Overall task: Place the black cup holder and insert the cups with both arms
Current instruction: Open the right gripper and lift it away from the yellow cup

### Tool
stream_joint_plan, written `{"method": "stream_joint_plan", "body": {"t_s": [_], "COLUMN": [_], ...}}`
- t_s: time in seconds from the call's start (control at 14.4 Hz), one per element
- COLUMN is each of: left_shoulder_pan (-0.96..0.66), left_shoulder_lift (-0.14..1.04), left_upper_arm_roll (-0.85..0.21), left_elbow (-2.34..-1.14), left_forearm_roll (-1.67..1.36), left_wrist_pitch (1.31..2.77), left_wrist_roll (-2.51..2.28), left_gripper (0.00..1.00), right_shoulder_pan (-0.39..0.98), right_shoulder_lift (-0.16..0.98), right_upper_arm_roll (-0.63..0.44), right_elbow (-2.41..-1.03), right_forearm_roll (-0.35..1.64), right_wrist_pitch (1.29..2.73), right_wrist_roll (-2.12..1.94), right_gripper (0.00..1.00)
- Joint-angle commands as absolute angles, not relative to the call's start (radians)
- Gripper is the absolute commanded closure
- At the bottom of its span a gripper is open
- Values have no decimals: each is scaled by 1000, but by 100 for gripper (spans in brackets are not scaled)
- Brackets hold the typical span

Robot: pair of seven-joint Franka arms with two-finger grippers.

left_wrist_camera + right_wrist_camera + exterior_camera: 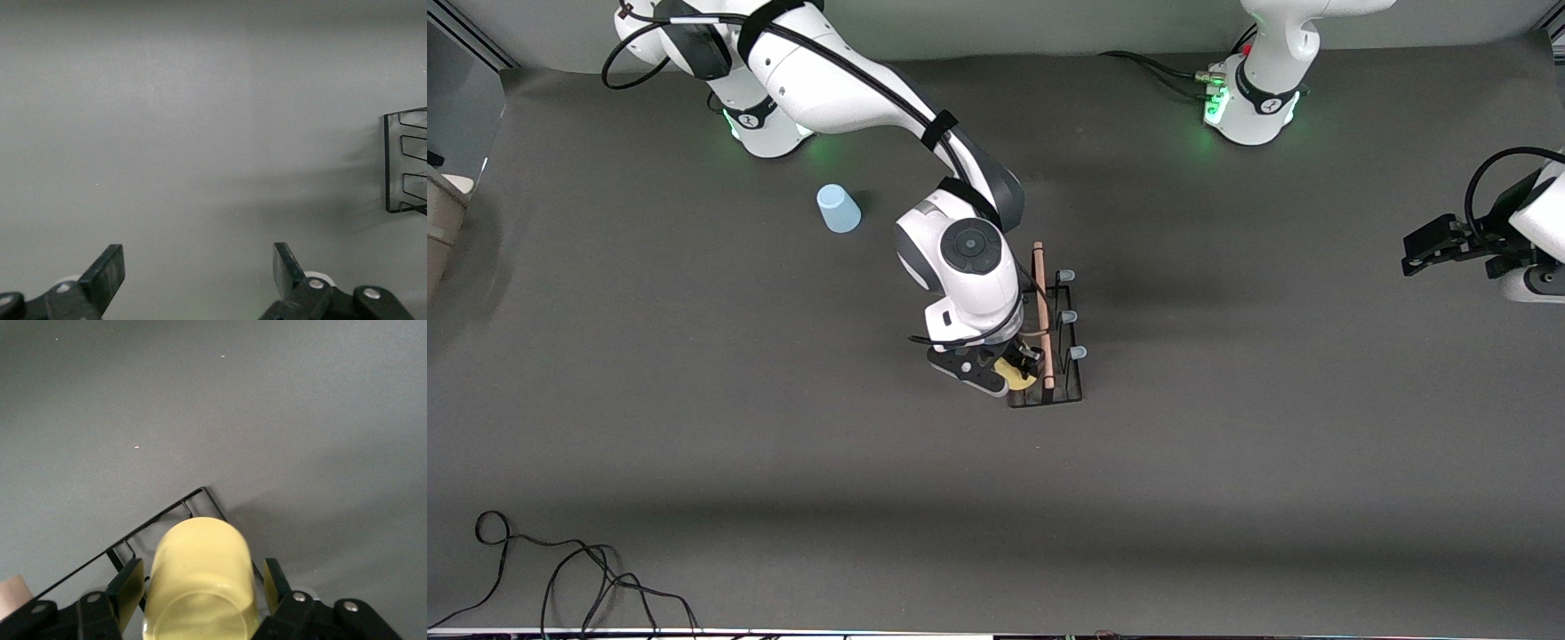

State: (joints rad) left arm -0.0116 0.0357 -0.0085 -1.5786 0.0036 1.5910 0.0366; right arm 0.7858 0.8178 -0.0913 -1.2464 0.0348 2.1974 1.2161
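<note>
No readable text, brand or number anywhere. Only small dark marks on the arm bases (pixel 767 118), too small to read.

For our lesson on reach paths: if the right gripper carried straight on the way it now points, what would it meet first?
The right gripper, shut on the yellow cup, points down at the black cup holder. The cup would probably meet the holder's wire base or a peg first; depth is unclear.
</note>
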Motion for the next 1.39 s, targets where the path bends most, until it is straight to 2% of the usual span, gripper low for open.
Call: {"method": "stream_joint_plan", "body": {"t_s": [0.0, 0.28, 0.77, 0.9, 1.11, 1.32], "left_shoulder_pan": [-14, -14, -12, -12, -12, -12], "left_shoulder_lift": [28, 26, 25, 26, 25, 26], "left_upper_arm_roll": [-6, -8, -6, -6, -6, -6], "left_elbow": [-1582, -1580, -1580, -1580, -1582, -1583], "left_forearm_roll": [-8, -6, -3, -2, 2, 3], "left_wrist_pitch": [1580, 1578, 1578, 1578, 1577, 1577], "left_wrist_roll": [25, 25, 25, 26, 26, 32], "left_gripper": [1, 1, 1, 1, 1, 1], "right_shoulder_pan": [799, 785, 649, 599, 520, 503], "right_shoulder_lift": [831, 761, 499, 399, 215, 114], "right_upper_arm_roll": [-104, -107, -109, -110, -115, -181], "right_elbow": [-1213, -1204, -1239, -1308, -1487, -1598], "right_forearm_roll": [8, 9, 47, 49, 48, 45], "right_wrist_pitch": [2197, 2120, 1682, 1594, 1582, 1569], "right_wrist_roll": [1249, 1215, 815, 654, 476, 347], "right_gripper": [15, 13, 9, 8, 6, 5]}}
